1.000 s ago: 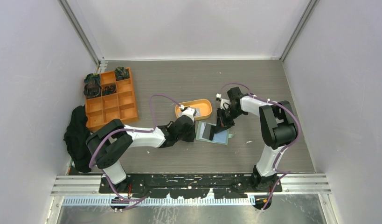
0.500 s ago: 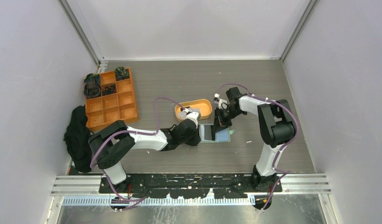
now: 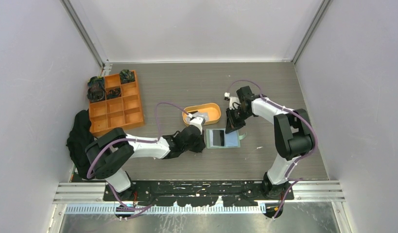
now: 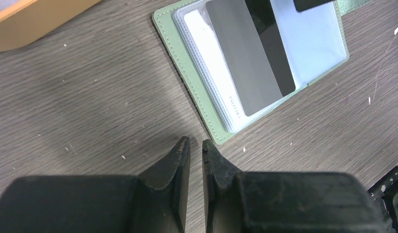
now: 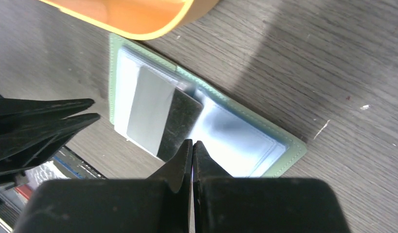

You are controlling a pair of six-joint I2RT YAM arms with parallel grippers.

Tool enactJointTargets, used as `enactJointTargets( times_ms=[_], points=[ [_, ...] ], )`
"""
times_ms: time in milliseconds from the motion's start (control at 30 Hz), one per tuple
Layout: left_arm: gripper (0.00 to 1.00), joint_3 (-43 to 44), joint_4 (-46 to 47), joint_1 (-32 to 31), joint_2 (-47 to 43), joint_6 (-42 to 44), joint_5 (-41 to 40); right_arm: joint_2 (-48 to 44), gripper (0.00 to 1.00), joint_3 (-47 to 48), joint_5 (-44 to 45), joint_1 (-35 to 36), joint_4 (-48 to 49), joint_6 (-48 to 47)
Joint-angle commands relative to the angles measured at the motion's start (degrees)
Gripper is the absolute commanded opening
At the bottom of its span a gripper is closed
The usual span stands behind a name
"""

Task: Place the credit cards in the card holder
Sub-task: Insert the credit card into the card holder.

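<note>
Credit cards (image 4: 245, 58) already lie on the open card holder (image 3: 226, 138) mid-frame, apparently untucked; the right fingers are closed, the left slightly open, both empty, so seating remains.

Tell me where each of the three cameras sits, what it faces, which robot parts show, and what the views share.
Top external: above and behind the bases, looking down at the table; both arms show.
Left wrist: on the left arm, looking down past the left gripper at the open card holder.
Right wrist: on the right arm, looking down past the right gripper at the holder; the left gripper's fingers show too.
Shared: card holder and orange tray.
</note>
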Motion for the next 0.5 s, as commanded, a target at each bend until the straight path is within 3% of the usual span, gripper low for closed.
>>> enactJointTargets(
  times_ms=[0, 467],
  points=[
    [0.16, 2.6, -1.2, 1.5, -0.3, 2.1, -0.9, 2.8, 0.05, 2.2, 4.1, 1.9, -1.5, -1.2],
    [0.14, 7.0, -1.7, 2.3, 6.8, 2.6, 5.3, 7.6, 0.05, 4.6, -0.2, 5.7, -2.0, -0.9]
  ],
)
